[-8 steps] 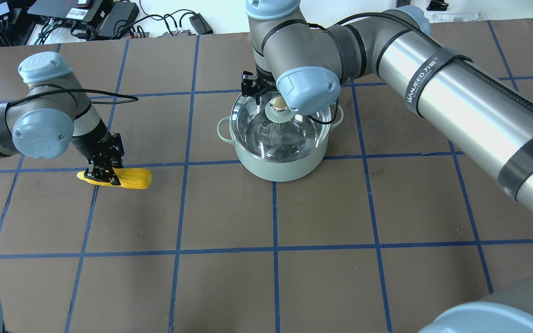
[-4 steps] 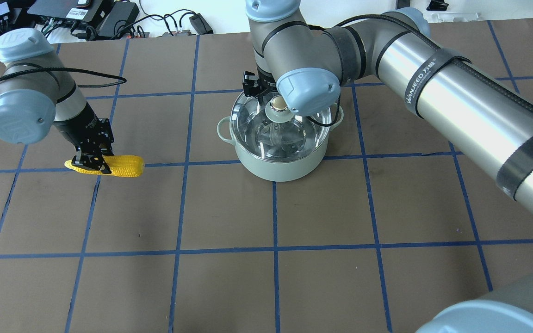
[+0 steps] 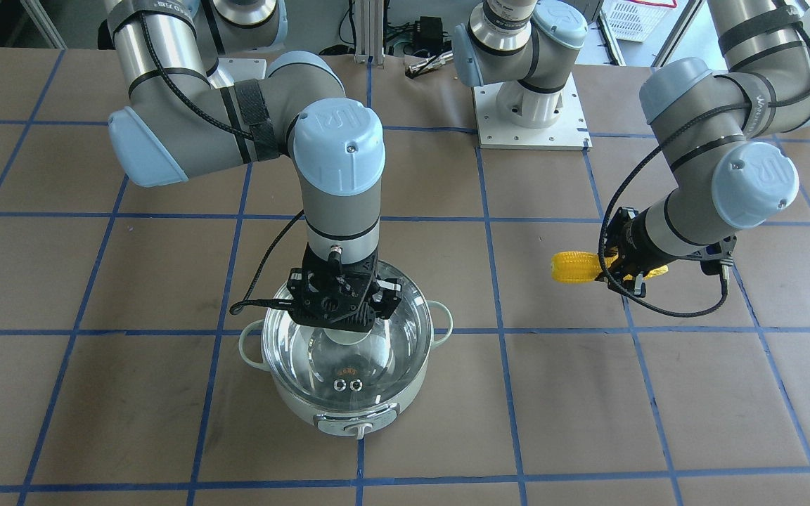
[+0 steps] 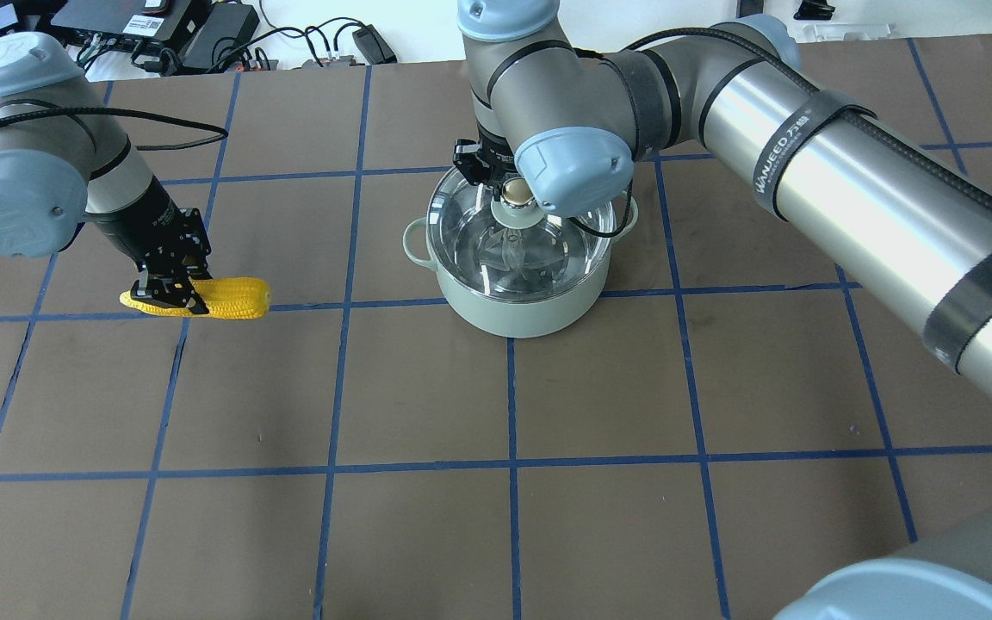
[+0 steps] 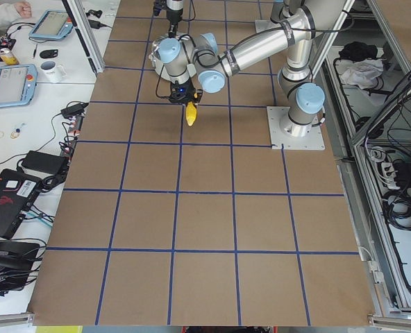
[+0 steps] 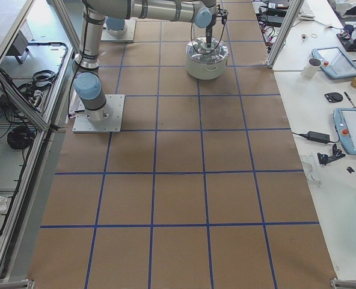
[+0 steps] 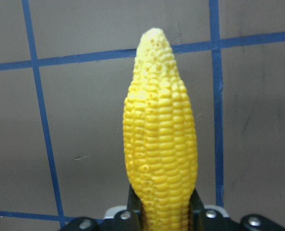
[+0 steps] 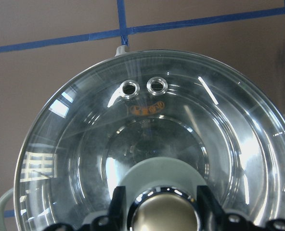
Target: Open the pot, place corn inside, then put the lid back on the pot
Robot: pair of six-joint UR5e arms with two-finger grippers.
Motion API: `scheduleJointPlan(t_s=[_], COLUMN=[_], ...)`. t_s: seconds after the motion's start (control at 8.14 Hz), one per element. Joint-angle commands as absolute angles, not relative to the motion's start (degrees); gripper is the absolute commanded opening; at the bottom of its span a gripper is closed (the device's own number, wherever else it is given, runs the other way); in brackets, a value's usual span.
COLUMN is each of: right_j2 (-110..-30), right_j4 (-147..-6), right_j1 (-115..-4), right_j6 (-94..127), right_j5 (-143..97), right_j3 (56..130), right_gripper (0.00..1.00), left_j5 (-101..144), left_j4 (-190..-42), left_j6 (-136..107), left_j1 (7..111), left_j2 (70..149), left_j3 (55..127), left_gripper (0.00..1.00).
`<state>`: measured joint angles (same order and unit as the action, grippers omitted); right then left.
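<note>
The pale green pot (image 4: 517, 314) stands mid-table, also in the front view (image 3: 306, 414). The clear glass lid (image 4: 548, 250) sits on it, vent holes toward the control knob (image 8: 142, 87). My right gripper (image 3: 343, 330) is straight above the lid, fingers closing on both sides of the beige knob (image 8: 164, 214). My left gripper (image 4: 170, 297) is shut on the middle of the yellow corn (image 4: 229, 299) and holds it level above the table, left of the pot. The wrist view shows the corn (image 7: 159, 144) pointing away from the gripper.
The table is brown with a blue tape grid (image 4: 509, 465). The right arm's long forearm (image 4: 849, 189) crosses the right half above the table. Cables and electronics (image 4: 160, 26) lie beyond the far edge. The arm bases (image 3: 531, 112) stand on the robot's side.
My left gripper has lifted the corn higher above the table. My right gripper has settled slightly lower around the lid's knob.
</note>
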<state>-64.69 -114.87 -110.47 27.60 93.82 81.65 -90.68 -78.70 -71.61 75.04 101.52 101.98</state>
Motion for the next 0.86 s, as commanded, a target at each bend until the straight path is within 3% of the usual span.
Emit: scheduleJointPlan(t_s=[0.0, 0.37, 0.74], right_j2=[-64.7, -67.1, -76.7], right_j4=[-114.9, -114.6, -105.5], right_j1=[-110.5, -108.4, -104.2], right_j6=[27.6, 26.7, 22.2], right_j5=[94.3, 93.7, 92.1], right_j3=[81.7, 80.9, 81.1], right_gripper=[0.32, 0.3, 0.29], left_j5=[-88.8, -88.3, -83.6], left_j4=[-78.8, -78.8, -80.2], left_j6=[-72.7, -73.0, -75.7], left_j1=[75.7, 80.5, 82.4], left_j2=[99.7, 100.1, 100.1], left_j3=[101.9, 97.8, 93.8], left_gripper=[0.0, 0.0, 0.0])
